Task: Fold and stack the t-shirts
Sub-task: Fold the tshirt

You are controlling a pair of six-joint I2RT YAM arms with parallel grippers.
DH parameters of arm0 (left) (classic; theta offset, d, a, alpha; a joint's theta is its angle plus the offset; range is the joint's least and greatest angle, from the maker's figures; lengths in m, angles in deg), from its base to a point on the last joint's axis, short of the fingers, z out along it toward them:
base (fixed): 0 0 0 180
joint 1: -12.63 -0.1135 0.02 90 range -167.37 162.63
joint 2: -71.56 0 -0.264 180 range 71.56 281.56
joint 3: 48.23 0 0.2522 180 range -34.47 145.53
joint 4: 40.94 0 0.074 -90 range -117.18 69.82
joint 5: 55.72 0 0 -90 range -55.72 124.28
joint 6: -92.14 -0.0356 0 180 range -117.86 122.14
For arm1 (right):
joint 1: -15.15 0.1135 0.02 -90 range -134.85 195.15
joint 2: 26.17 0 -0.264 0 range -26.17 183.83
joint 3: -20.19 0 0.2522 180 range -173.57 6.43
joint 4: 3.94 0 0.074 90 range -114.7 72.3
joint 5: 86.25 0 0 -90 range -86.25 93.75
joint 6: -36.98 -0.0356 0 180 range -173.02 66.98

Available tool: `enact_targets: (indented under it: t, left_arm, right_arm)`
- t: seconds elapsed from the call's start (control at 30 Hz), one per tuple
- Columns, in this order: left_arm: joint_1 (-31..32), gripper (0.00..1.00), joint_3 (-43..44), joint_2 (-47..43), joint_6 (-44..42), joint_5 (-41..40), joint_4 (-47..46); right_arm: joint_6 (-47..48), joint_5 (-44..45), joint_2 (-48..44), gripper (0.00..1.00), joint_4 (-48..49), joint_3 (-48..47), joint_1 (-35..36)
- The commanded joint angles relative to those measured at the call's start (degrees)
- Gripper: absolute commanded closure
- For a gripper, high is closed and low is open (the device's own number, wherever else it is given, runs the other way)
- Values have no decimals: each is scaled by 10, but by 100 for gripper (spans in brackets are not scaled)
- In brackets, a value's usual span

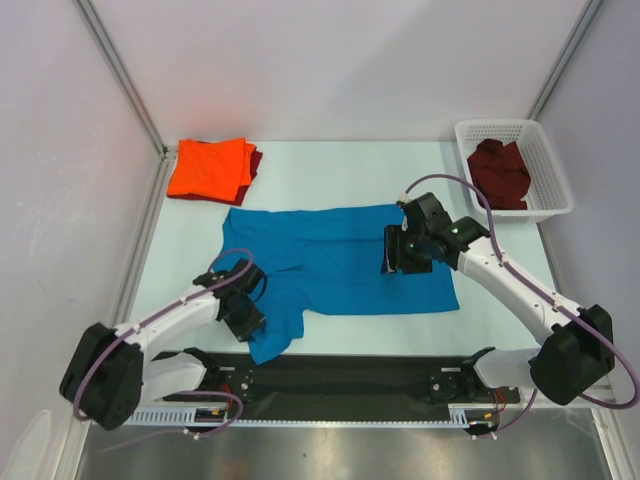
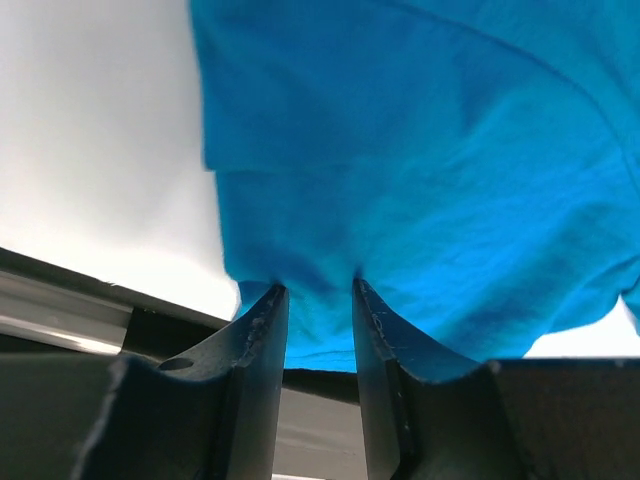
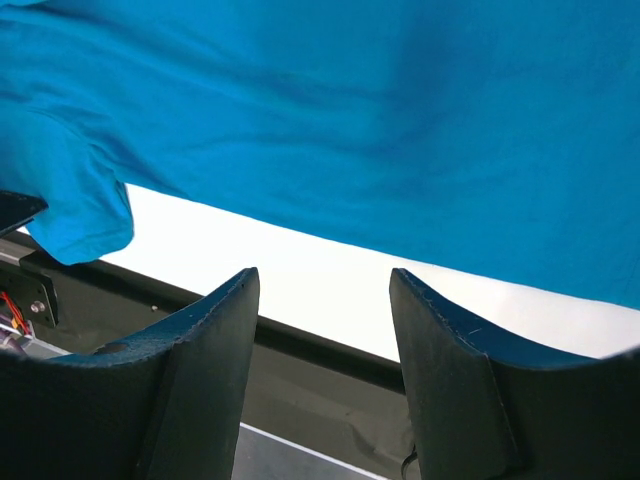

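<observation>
The blue t-shirt (image 1: 340,262) lies spread out in the middle of the frame. My right gripper (image 1: 397,252) hangs over its right part, with its jaws wide and nothing in them. My left gripper (image 1: 246,308) sits at the shirt's lower left corner. Its jaws are close together with cloth at the tips, but I cannot tell if it really holds. If I lift now, that corner may slip out and the fold may go crooked.

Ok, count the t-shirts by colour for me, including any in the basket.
Blue t-shirt: 1
Orange t-shirt: 1
Maroon t-shirts: 2, one under the orange, one in the basket
Total: 4
</observation>
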Motion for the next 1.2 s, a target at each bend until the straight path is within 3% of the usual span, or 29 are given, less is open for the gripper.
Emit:
enact_targets:
  t: [0.0,0.3,0.53,0.73,0.9,1.17]
  left_arm:
    - [-6,64,25,51,-20,-28,-78]
    - [-36,64,144,174,-98,-75,-79]
    - [-37,60,202,160,-117,-102,-25]
    - [-36,59,173,64,-79,-90,38]
    - [-36,67,97,-23,-37,-83,62]
    - [-37,68,18,-26,-9,-72,9]
  right_arm:
    - [2,-4,-19,40,-4,-5,2]
    - [-1,-7,-23,39,-5,9,2]
    - [-4,-12,-23,39,2,19,2]
    - [-4,-14,-20,40,12,26,2]
    - [-7,-22,-18,39,24,33,2]
    - [-5,-24,-19,39,24,37,3]
